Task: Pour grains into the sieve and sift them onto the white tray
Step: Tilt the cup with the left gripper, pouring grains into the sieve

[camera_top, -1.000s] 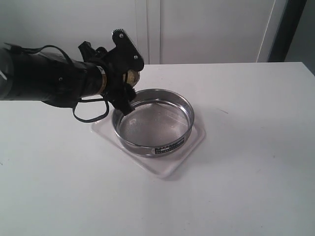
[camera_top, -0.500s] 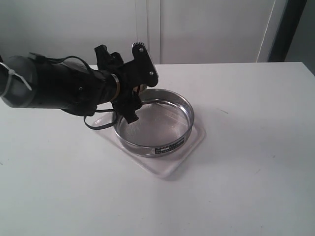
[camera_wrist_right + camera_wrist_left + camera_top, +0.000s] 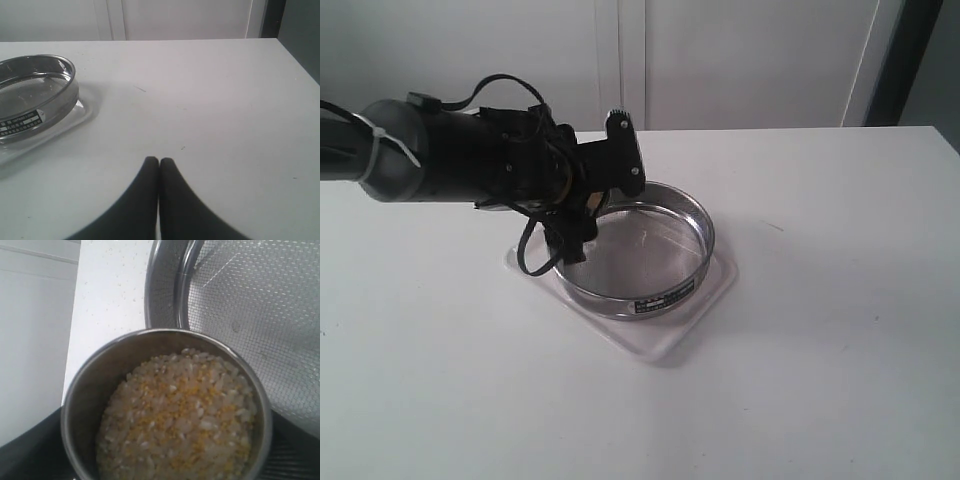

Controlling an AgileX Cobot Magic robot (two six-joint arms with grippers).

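Steel cup — now farther over sieve

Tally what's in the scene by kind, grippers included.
Steel vessels: 2 (sieve, cup)
Trays: 1 (white tray)
Grain batches: 1 (grains, in the cup)
Grippers: 2 (left gripper, right gripper)
Total: 6

— Where does the exterior view stand?
— Off the arms, high, looking down over the table; it takes in the left pincer and the sieve under it.
— The wrist views?
— The left looks closely along its pincer into the steel cup, sieve mesh just beyond. The right sits low behind the right pincer, sieve well ahead. All share the sieve.
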